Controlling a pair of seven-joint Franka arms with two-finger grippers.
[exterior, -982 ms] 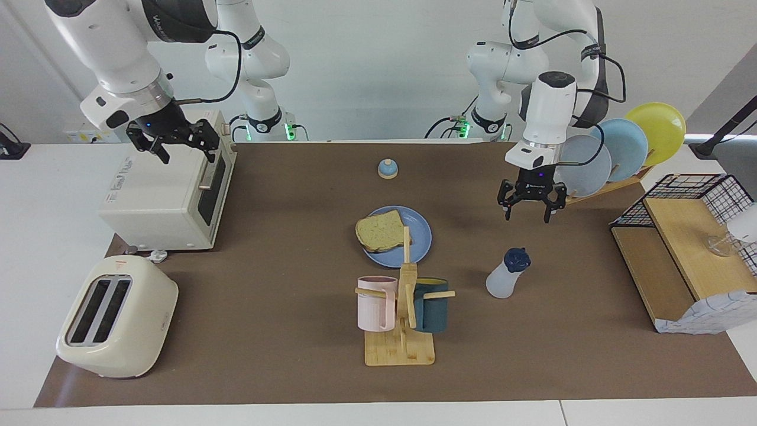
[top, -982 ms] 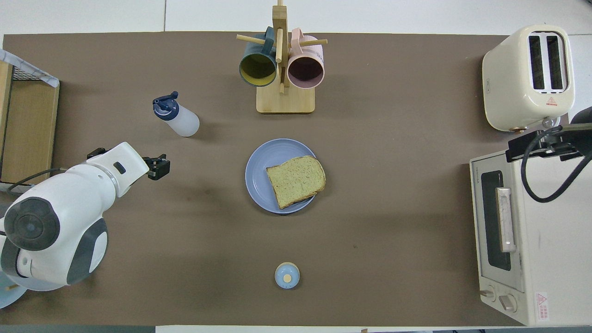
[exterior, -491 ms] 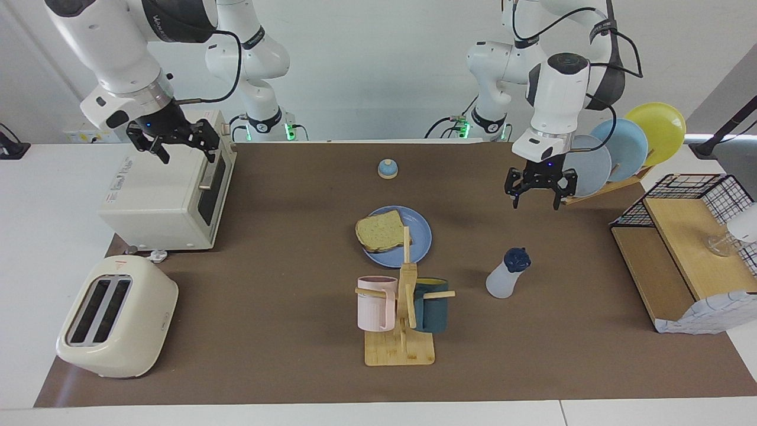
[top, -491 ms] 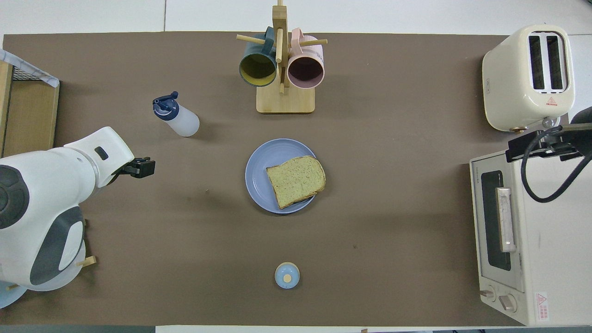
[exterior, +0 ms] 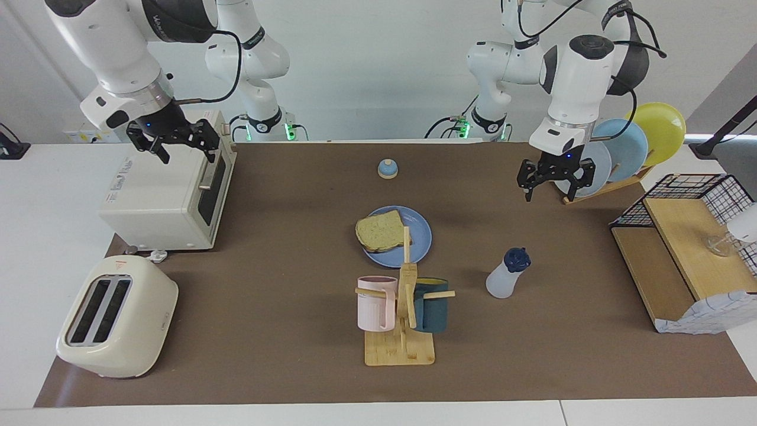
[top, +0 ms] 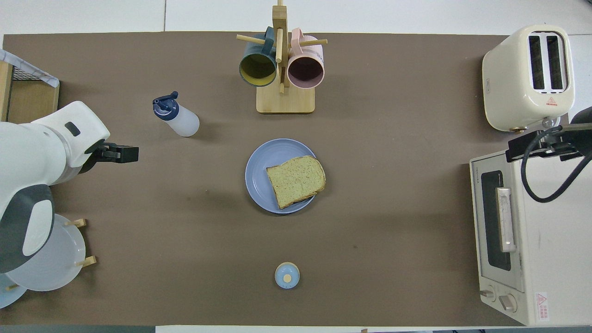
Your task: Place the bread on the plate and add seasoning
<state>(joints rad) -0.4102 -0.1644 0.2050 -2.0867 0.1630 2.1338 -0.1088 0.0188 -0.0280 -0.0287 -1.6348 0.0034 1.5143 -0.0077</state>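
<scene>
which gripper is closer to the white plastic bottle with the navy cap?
Left. The left gripper hangs open above the table near the white plastic bottle with the navy cap; the right gripper waits open over the white toaster oven.

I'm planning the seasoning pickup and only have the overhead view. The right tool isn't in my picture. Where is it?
Observer: The right tool hangs open and empty over the top of the toaster oven.
Operator: My view can't show height. Is the left tool down at the table?
Observer: No. The left tool is well up in the air, open and empty, beside the plate rack and clear of the seasoning, which stands cap up on the table.
</scene>
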